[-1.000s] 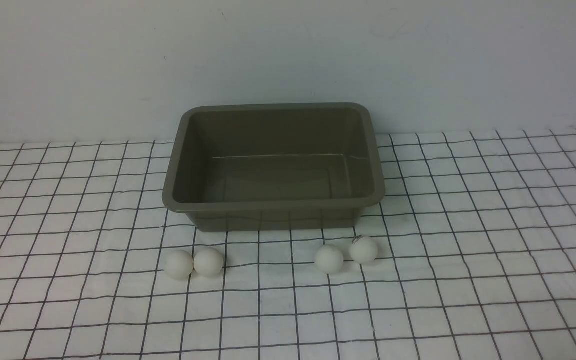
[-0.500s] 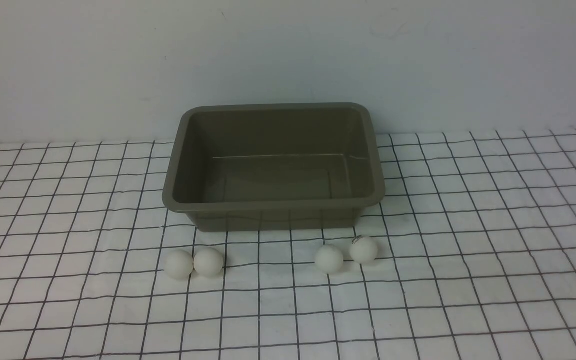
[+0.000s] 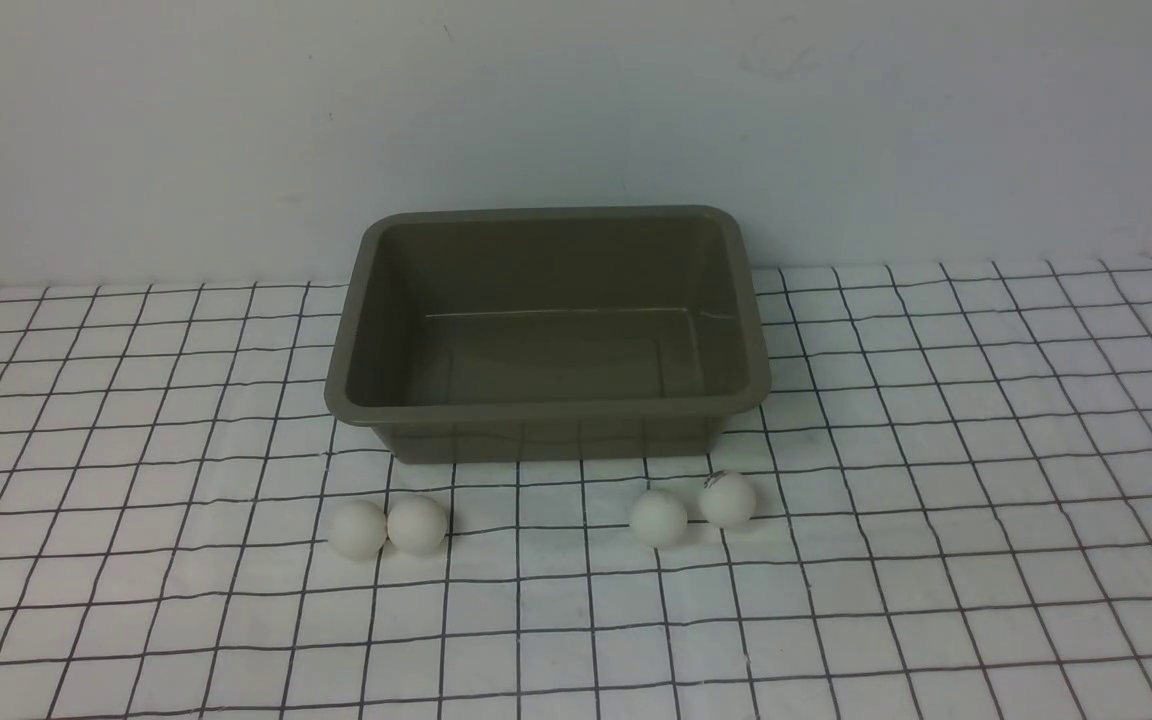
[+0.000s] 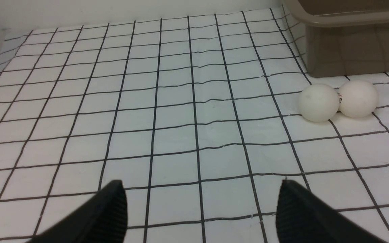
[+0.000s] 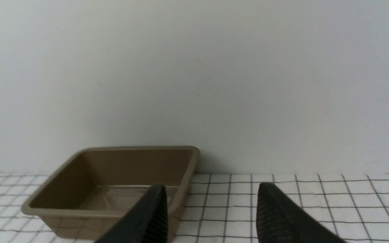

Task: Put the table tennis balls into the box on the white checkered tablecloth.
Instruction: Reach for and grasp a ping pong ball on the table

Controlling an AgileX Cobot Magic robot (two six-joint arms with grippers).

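A: How do the grippers stand?
B: The left gripper has its jaws wide apart, empty. The right gripper is apart too, narrower, also empty.
A: And the balls?
B: Four small smooth white table tennis balls lie lower centre in the front view, on the white black-gridded checkered tablecloth. They sit in two pairs just before the rectangular olive-brown plastic box at mid-frame

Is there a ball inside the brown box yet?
No, the box is empty; all four balls sit on the checkered tablecloth in front of it.
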